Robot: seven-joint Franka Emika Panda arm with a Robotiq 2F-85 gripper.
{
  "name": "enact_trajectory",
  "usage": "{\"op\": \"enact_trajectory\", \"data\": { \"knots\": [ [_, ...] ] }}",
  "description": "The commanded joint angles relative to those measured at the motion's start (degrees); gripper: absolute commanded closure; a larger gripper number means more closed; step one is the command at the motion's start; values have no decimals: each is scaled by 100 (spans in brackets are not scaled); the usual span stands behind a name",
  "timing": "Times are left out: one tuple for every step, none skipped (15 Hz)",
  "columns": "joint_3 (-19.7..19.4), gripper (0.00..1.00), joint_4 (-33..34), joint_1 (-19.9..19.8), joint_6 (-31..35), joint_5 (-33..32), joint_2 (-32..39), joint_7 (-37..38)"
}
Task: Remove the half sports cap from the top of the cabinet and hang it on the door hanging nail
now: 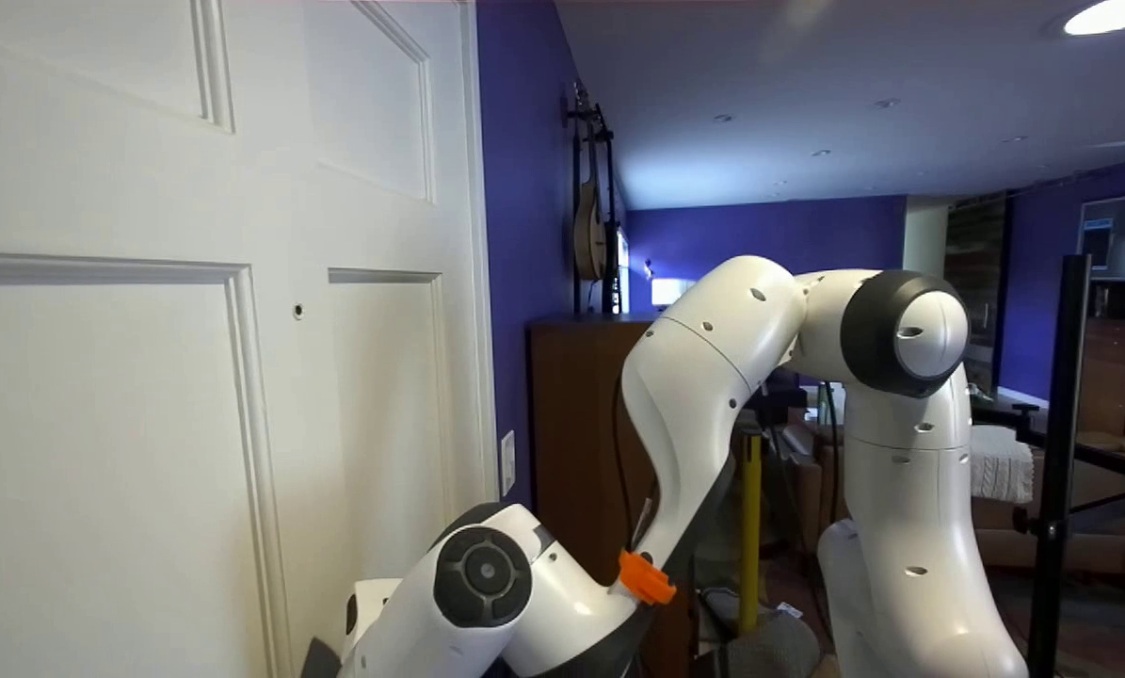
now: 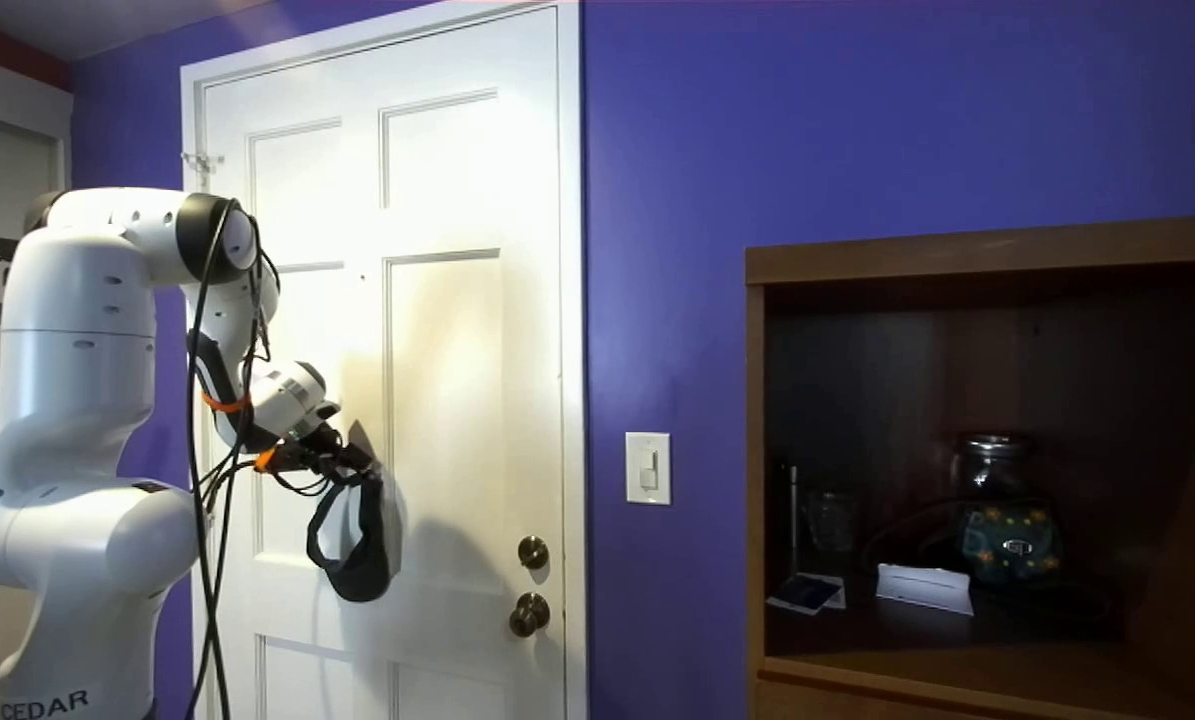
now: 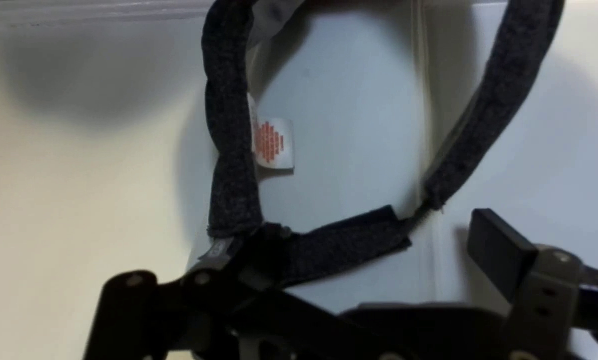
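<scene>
Close before the white door (image 2: pixel 447 350), the half sports cap (image 2: pixel 375 535) hangs just below the fingers (image 3: pixel 503 257), at 6 o'clock from them in an exterior view; its dark ring stands nearly upright, long axis from 12 to 6, with what looks like the brim (image 2: pixel 362 582) lowest. Seen from the wrist, the fingers are spread well apart, one toward 7 o'clock and one toward 4, with nothing pinched between them; the cap's strap (image 3: pixel 349 245) meets the 7 o'clock finger and slants off toward 2 or 3, so the cap seems hooked on that finger rather than gripped; whether the strap passes fully around it I cannot tell.

The nail (image 2: pixel 362 277), a mere dark dot shown in both exterior views, sits at 12 o'clock from the cap, well apart and higher on the door; the brass knobs (image 2: pixel 531 582) lie off toward 4 from the fingers and play no part. The coming move, as I judge it, turns on that upward line: lift along 12 o'clock until the strap end stands just above the nail, then go in toward the door; the door shows through the ring, so the opening already faces the right way; a tilt of the bare finger could let the strap slide off.
</scene>
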Motion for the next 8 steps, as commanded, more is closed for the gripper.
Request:
{"op": "enact_trajectory", "data": {
  "knots": [
    [-73,0,17,-138,1007,312,279,-537],
    [-87,0,-30,-179,1205,480,316,-744],
    [-81,0,-124,-215,1277,838,301,-1067],
    [-67,0,-185,-233,1230,1098,274,-1279],
    [-36,0,-225,-242,1087,1433,237,-1536],
    [9,0,-253,-219,801,1776,161,-1749],
    [-106,0,-229,-260,856,1227,71,-1365],
    [-70,0,-239,-247,835,1447,97,-1526]
  ]
}}
